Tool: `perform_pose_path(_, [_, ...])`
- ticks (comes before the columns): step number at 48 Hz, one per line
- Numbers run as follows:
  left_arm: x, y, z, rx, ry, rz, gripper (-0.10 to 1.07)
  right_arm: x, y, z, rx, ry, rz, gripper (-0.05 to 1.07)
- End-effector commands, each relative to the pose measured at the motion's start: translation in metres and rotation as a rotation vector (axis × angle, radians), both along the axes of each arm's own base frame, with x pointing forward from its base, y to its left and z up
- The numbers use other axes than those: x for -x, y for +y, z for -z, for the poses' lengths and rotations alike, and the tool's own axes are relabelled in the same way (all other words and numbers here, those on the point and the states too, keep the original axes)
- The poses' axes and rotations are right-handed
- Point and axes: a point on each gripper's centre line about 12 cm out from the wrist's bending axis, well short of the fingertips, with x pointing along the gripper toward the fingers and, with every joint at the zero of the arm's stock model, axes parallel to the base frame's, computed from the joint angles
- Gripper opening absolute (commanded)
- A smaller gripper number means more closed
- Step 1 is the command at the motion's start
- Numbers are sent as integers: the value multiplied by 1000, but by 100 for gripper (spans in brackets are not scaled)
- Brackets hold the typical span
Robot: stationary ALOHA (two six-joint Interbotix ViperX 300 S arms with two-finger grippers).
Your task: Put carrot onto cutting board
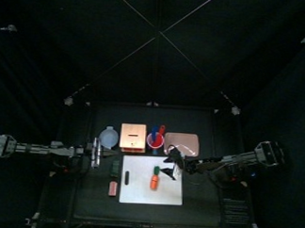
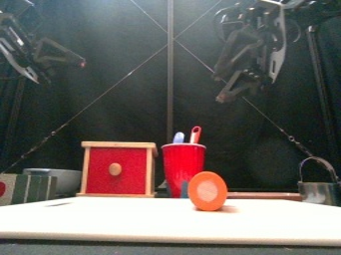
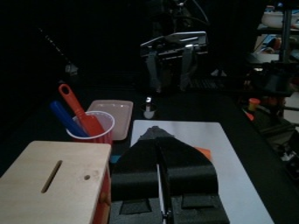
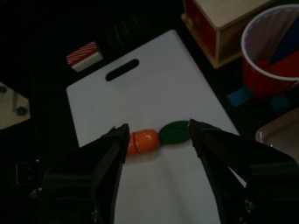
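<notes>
Where the carrot lies on the white cutting board, the top view shows its long axis running from the board's far side toward its near side, the dark green leafy end toward the far side and the orange body toward the front edge. The front view meets it end-on, so it reads only as an orange disc standing on the board's pale surface, with a red cup holding utensils and a wooden box with a red front behind it. The right tool hangs above the carrot with its two jaws wide apart and nothing between them; in the right wrist view the carrot shows in the gap, orange part and green end side by side, well below the jaws and untouched. That view also shows the board's handle slot and a small red-and-white striped piece off the board on the worktop, which the front view hides. The front view shows the right tool raised high above the carrot. The left tool is raised off to the left of the board, its jaws seemingly close together, though whether they are fully closed cannot be told.
</notes>
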Motion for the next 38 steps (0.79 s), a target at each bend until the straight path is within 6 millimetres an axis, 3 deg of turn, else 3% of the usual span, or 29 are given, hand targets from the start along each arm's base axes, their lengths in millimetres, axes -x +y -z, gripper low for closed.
perform_pose_path(1, [-4, 1, -14, -2, -49, -5, 6, 10, -1, -9, 13, -50, -19, 89])
perform_pose_path(18, [-5, 5, -13, 17, -50, -25, 6, 18, -7, -4, 101, -51, -45, 90])
perform_pose_path(38, [-4, 13, -9, 23, -40, -67, 6, 22, -14, 5, 77, -25, -7, 90])
